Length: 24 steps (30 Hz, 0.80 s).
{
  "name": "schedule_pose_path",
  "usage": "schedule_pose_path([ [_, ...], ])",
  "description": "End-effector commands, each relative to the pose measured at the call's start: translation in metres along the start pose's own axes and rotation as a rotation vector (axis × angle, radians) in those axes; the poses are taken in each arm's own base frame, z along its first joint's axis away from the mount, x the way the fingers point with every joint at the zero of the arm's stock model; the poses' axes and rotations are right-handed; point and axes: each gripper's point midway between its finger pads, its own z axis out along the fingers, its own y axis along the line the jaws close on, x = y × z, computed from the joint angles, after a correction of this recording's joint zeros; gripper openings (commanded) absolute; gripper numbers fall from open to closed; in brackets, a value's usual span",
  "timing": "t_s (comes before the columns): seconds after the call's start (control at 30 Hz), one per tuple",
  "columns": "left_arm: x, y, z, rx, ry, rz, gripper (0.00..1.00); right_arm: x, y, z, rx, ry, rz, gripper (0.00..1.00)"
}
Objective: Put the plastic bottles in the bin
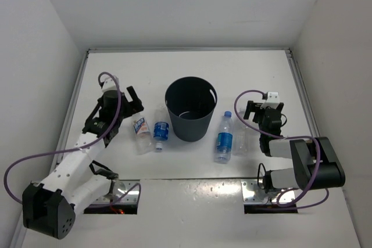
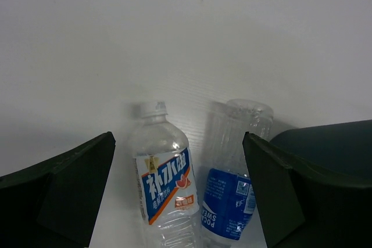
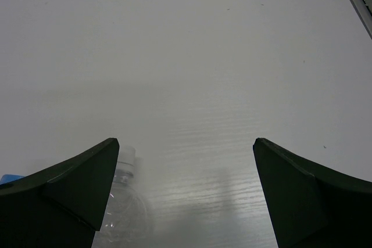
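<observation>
I have the left gripper (image 1: pixel 136 100) wide open, and it holds nothing. It hangs over the white table (image 1: pixel 174 62), on the left side of the round dark grey plastic bin (image 1: pixel 192 127).

In the left wrist view its two dark fingers (image 2: pixel 58 196) stand far apart. Two bottles lie on the table in front of them. One is a clear plastic bottle with a white cap and a blue and orange label (image 2: pixel 165 187). Its cap points away from the gripper. Just beside it, closer to the bin, is a clear plastic bottle with a dark blue label (image 2: pixel 229 193). It is turned the other way, so its bottom points away from the gripper. I cannot tell if these two touch.

The right gripper (image 1: pixel 250 111) is wide open too, and nothing is in it. It sits on the right side of the bin. Between it and the bin are two more bottles. The tall clear plastic bottle with a blue cap and a blue label (image 1: pixel 223 139) is near the bin, with its cap pointing away from me. A nearly plain clear plastic bottle (image 1: pixel 239 140) is just beside it, on the side near the right gripper. In the right wrist view the white cap of the plain one shows next to one finger.

All four bottles are out on the table, around the bin.
</observation>
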Motion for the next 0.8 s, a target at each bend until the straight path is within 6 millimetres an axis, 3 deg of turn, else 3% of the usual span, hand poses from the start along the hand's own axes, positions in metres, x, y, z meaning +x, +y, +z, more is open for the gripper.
schedule_pose_path([
  [0.0,0.025,-0.001,0.008,-0.006,0.082,-0.067,0.99,-0.029,0.003,0.007,-0.007,-0.092,0.012,1.00],
  [0.1,0.034,-0.003,0.014,0.000,0.112,-0.095,0.99,-0.029,0.003,0.007,-0.007,-0.092,0.012,1.00],
  [0.5,0.106,0.003,0.035,-0.032,0.362,-0.107,0.99,-0.029,0.003,0.007,-0.007,-0.092,0.012,1.00],
  [0.67,0.117,0.006,0.038,-0.058,0.414,-0.106,0.99,-0.029,0.005,0.007,-0.016,-0.092,0.011,1.00],
  [0.77,0.114,0.006,0.041,-0.066,0.409,-0.123,0.92,-0.031,0.005,0.007,-0.016,-0.101,0.013,1.00],
])
